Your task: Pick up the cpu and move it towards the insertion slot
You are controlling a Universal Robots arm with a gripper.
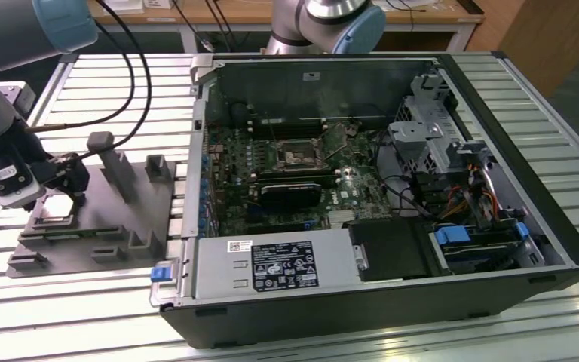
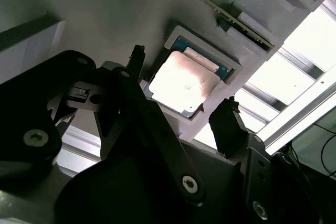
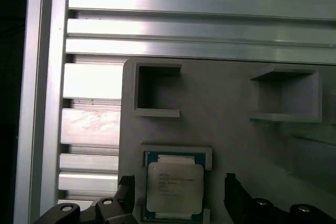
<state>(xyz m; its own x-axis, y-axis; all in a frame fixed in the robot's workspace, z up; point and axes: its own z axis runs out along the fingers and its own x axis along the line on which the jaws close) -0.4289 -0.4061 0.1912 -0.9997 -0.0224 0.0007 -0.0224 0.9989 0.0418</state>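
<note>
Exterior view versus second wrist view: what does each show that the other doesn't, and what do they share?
The exterior view adds the open computer case, with the insertion slot inside it. The second wrist view adds the cpu lying flat in a recess of the grey fixture, with the open hand straddling it and not gripping it. Both views share the grey fixture and the hand poised over it.

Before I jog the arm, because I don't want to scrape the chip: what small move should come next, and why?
Probably a short, straight descent. The small square silver-topped cpu lies flat in its recess in the grey plastic fixture. The gripper hangs over it with jaws open, one on each side, seemingly not touching it yet.
</note>
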